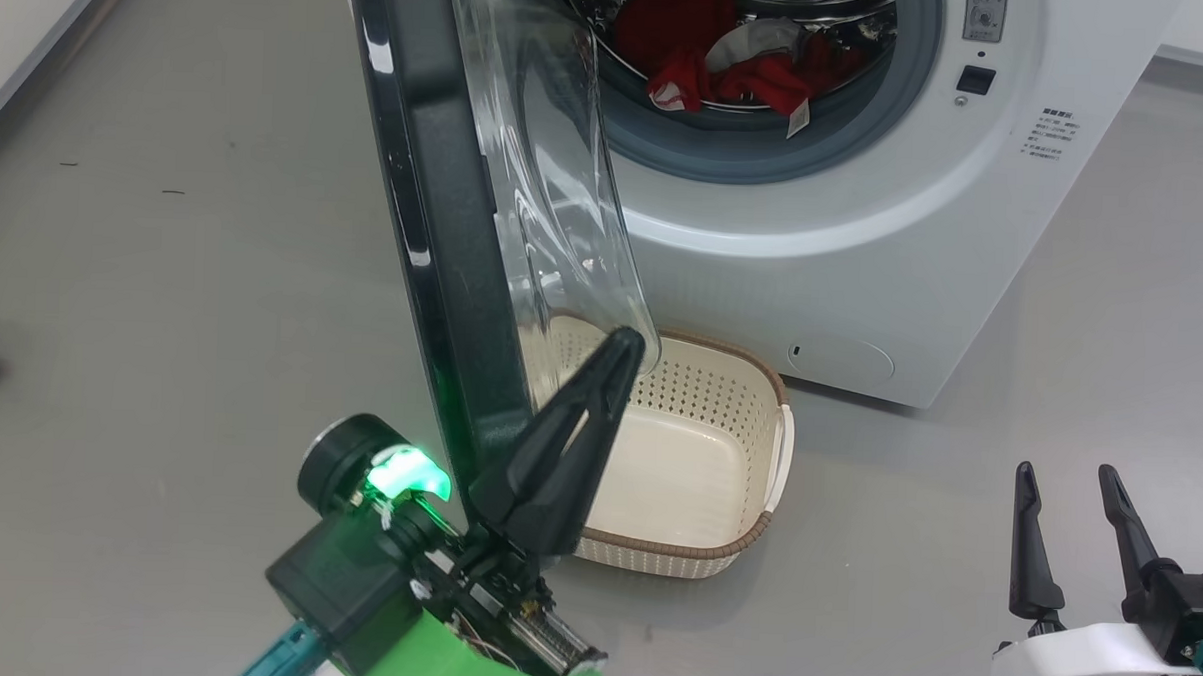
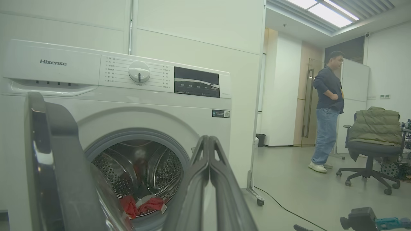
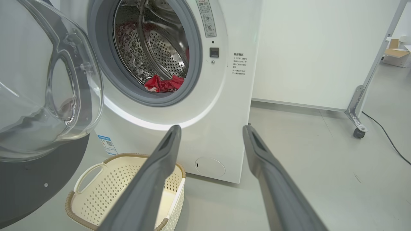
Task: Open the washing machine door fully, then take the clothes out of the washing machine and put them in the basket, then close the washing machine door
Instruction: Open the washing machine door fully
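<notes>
The left claw [image 2: 208, 138] rises from the bottom edge with its two dark fingers pressed together, holding nothing. Behind it stands the white washing machine [image 2: 128, 106], its washing machine door [image 2: 54, 160] swung open at the left, black rim edge-on. Red clothes [image 2: 141, 205] lie low in the steel drum [image 2: 160, 166]. Off to the right a person [image 2: 327, 109] stands near an office chair [image 2: 369, 157] draped with a green jacket [image 2: 374, 126].

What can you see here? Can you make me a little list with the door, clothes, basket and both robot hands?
door: washing machine door open, swung outward
clothes: red, lying in the washing machine drum
basket: empty, on the floor below the door
left gripper: shut, holding nothing, tip near the door's glass
right gripper: open, holding nothing
</notes>
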Robot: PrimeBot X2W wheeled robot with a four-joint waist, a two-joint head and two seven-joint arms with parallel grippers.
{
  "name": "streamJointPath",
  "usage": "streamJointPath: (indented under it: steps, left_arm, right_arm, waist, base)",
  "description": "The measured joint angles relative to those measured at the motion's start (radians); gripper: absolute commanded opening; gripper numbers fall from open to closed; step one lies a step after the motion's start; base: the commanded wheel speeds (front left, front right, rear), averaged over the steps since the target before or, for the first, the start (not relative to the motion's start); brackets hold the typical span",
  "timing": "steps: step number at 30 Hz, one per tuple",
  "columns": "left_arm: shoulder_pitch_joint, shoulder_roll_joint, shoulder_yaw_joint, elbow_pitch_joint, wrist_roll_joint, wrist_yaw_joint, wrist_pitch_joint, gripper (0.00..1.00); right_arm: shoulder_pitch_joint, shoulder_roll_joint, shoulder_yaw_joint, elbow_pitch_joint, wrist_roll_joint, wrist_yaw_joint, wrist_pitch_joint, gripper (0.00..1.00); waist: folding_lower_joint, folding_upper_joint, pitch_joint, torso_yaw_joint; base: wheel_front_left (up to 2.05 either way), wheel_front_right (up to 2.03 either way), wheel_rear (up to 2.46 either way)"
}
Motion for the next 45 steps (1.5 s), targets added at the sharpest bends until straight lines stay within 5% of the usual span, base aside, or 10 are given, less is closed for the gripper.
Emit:
streamJointPath:
  steps: [14,45]
  left_arm:
    - [0.102,0.098,-0.095,0.087,-0.067,-0.007,0.179,0.00]
    - [0.108,0.087,-0.016,0.257,-0.060,0.055,0.212,0.00]
  right_arm:
    - [0.000,0.002,-0.006,0.001,-0.003,0.008,0.000,1.00]
    - [-0.014,0.003,-0.044,0.011,-0.009,0.017,0.000,1.00]
  waist:
    - [0.0000,0.0000,0.013,0.012]
    - [0.0000,0.0000,0.036,0.020]
  base:
    - [0.00,0.00,0.00]
    - [0.00,0.00,0.00]
